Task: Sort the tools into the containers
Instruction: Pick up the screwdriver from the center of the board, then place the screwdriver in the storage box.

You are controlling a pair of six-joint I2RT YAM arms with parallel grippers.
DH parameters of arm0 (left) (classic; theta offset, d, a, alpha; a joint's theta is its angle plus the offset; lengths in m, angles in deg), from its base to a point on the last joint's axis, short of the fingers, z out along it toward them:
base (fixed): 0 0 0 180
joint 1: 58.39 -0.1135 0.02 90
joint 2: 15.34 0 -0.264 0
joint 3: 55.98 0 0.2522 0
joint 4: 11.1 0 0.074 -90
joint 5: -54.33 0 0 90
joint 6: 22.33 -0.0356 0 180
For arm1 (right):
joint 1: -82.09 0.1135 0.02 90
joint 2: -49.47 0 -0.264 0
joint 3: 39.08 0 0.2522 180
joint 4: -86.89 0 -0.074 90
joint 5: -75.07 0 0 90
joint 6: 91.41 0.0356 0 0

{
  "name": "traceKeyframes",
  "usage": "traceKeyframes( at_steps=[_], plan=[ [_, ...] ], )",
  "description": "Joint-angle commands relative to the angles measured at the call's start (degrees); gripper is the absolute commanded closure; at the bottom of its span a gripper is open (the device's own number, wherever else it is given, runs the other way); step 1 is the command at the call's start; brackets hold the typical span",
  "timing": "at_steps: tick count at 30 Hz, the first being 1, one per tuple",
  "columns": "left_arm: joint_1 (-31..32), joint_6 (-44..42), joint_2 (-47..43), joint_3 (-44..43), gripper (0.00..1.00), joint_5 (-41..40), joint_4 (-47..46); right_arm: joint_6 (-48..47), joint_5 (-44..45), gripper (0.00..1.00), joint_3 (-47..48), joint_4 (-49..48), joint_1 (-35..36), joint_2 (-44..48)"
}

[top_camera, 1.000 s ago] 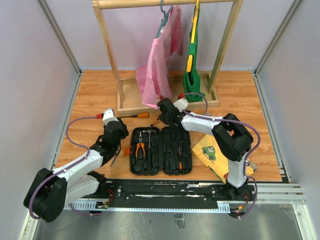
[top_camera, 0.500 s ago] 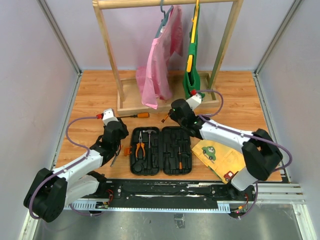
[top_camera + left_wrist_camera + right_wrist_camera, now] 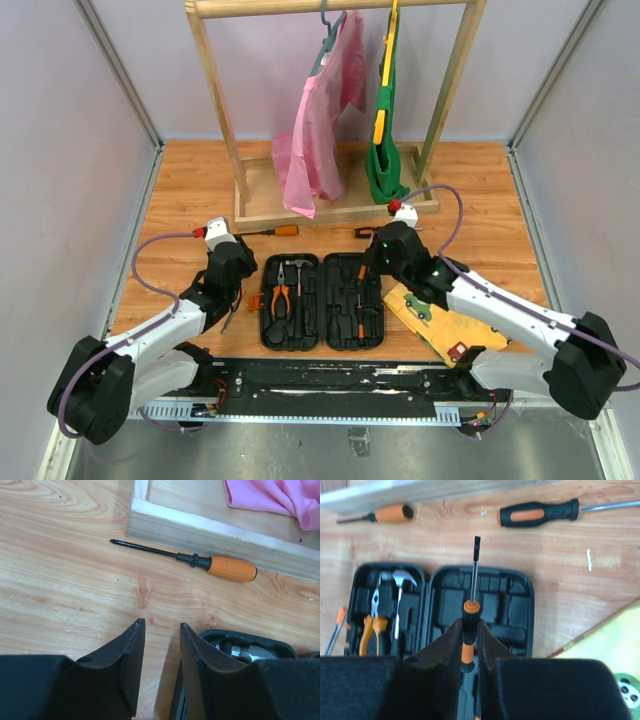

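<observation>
The black tool case (image 3: 322, 262) lies open with orange-handled pliers (image 3: 280, 298) and a hammer (image 3: 400, 587) in its left half. My right gripper (image 3: 470, 626) is shut on a small orange-and-black screwdriver (image 3: 471, 614), held above the right half (image 3: 517, 597) with its tip pointing away. In the top view that gripper (image 3: 378, 262) sits at the case's far right corner. My left gripper (image 3: 162, 625) is open and empty beside the case's far left corner (image 3: 235, 635). An orange-handled screwdriver (image 3: 232, 568) and a black-and-orange one (image 3: 537, 514) lie beyond the case.
The wooden clothes rack base (image 3: 330, 205) stands just past the loose screwdrivers, with pink (image 3: 320, 120) and green (image 3: 385, 130) garments hanging. A yellow picture board (image 3: 445, 318) lies right of the case. A thin tool (image 3: 228, 318) lies left of the case by my left arm.
My right arm has drawn back from the rack base toward the case, carrying the small screwdriver over its right half. The left arm has not moved.
</observation>
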Motion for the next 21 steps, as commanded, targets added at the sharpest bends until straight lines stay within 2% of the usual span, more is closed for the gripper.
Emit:
traceKeyframes(
  at_steps=[1,6,10,18,21],
  plan=[
    [-0.5,-0.2,-1.6,-1.9,0.62,-0.3,0.0,-6.5,-7.2,0.91,-1.8,8.0,0.5,5.3],
    [-0.5,-0.1,-7.4,-1.1,0.61,1.6,0.1,-7.3,-11.3,0.9,-1.7,16.5,0.4,8.8],
    [-0.5,-0.5,-8.8,-1.8,0.61,7.5,-2.4,-7.5,-15.2,0.91,-1.4,19.8,0.4,8.2],
    [-0.4,-0.8,-0.2,-4.7,0.62,15.2,-11.2,-7.4,-18.8,0.92,-1.1,21.3,0.5,3.7],
    [0.2,-1.3,1.5,-2.2,0.62,19.1,-15.5,-7.4,-19.1,0.93,-1.0,22.5,0.4,1.6]
  ],
)
